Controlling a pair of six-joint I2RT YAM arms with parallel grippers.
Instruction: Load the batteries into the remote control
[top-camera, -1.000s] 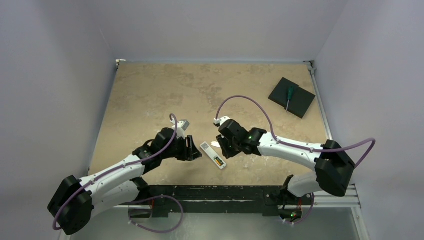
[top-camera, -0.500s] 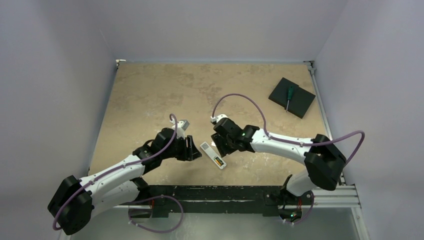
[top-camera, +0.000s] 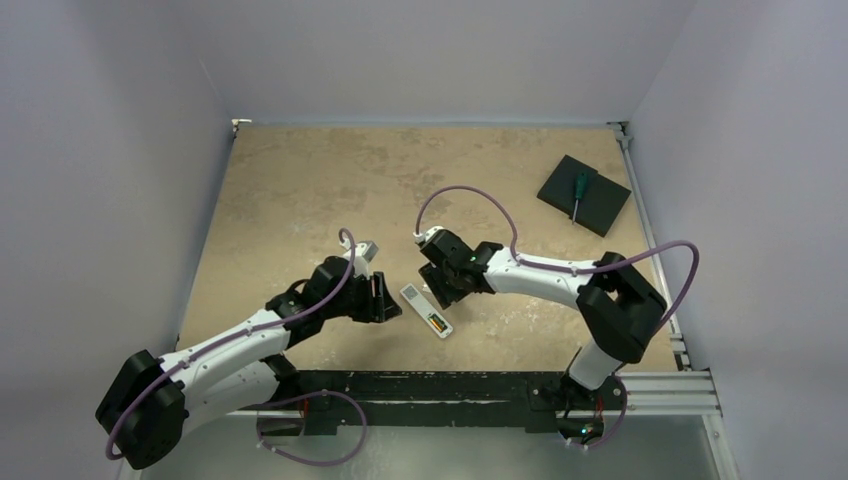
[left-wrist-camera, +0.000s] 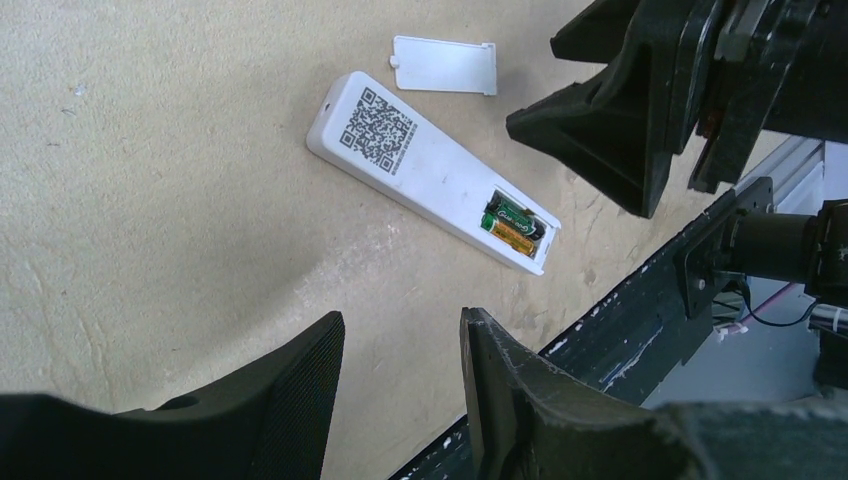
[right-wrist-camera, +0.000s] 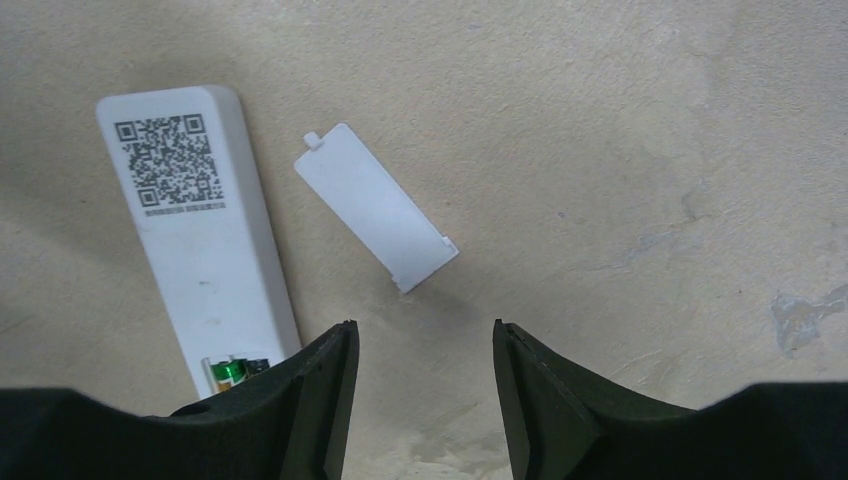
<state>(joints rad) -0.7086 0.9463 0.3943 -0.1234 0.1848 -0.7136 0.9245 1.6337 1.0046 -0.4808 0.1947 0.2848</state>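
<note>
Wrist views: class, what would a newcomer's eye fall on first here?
The white remote control lies face down, QR code up, both batteries seated in its uncovered end. Its loose battery cover lies beside it, not touching, with the right hand open close by.

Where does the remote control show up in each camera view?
Top external: the remote control lies just below centre, angled.
Left wrist: it runs diagonally across the middle.
Right wrist: it is on the left side, cut off below.
Shared landmark: the batteries in its open end.
</note>
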